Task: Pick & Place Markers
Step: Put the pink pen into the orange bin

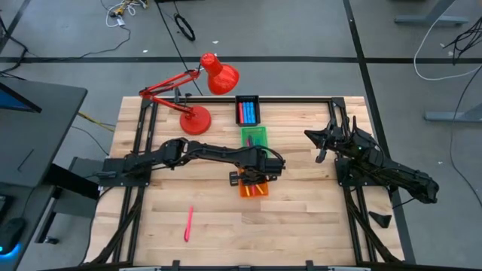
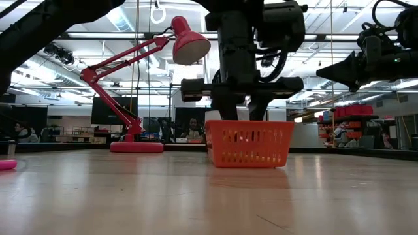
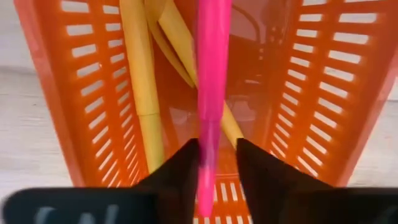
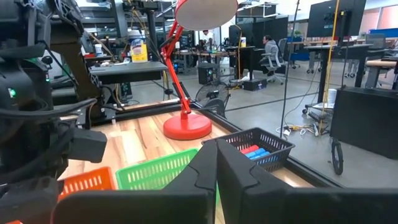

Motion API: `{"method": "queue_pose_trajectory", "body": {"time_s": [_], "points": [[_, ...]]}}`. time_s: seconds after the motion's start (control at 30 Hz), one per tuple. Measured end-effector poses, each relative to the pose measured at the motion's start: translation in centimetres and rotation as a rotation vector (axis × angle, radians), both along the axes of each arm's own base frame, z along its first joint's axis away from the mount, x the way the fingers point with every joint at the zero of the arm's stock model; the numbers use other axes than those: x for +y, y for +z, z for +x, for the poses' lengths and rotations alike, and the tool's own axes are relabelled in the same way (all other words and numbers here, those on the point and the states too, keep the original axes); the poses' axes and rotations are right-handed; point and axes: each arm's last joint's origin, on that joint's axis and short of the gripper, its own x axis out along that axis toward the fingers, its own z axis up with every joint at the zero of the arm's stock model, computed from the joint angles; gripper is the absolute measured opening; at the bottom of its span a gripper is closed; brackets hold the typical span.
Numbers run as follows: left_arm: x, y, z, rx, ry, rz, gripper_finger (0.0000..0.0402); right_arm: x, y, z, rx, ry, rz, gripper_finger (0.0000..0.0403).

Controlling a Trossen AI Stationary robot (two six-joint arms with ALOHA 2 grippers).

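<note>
My left gripper (image 1: 252,178) points down into the orange tray (image 1: 254,188) at the table's middle. In the left wrist view a pink marker (image 3: 211,74) runs between its slightly parted fingers (image 3: 217,146), above two yellow markers (image 3: 142,74) lying on the tray's floor. Another pink marker (image 1: 188,223) lies flat on the table near the front left. My right gripper (image 4: 216,155) waits shut at the right side (image 1: 312,137), above the table, touching nothing. My left gripper stands with one finger (image 3: 186,168) against the side of the pink marker's near end (image 3: 208,162). A narrow gap shows between the marker and the other finger (image 3: 249,168). The fingers come from above and lie across the marker, which reaches on into the orange tray.
A green tray (image 1: 254,136) and, behind it, a black tray (image 1: 247,111) holding blue and red markers stand in line behind the orange one. A red desk lamp (image 1: 197,119) stands at the far left. Bare wood lies along the front.
</note>
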Motion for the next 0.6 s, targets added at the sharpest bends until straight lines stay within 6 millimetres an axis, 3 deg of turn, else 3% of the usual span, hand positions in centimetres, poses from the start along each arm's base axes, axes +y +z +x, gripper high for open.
{"method": "queue_pose_trajectory", "body": {"time_s": [0.33,0.6], "points": [[0.1,0.0,0.1,-0.011,-0.023,0.011,0.0227,0.0,0.0,0.0,0.000,0.000,0.000,0.0010],[0.2,1.7,0.0,-0.028,-0.042,0.060,0.0254,0.0,0.0,0.0,0.000,0.000,0.000,0.0010]]}}
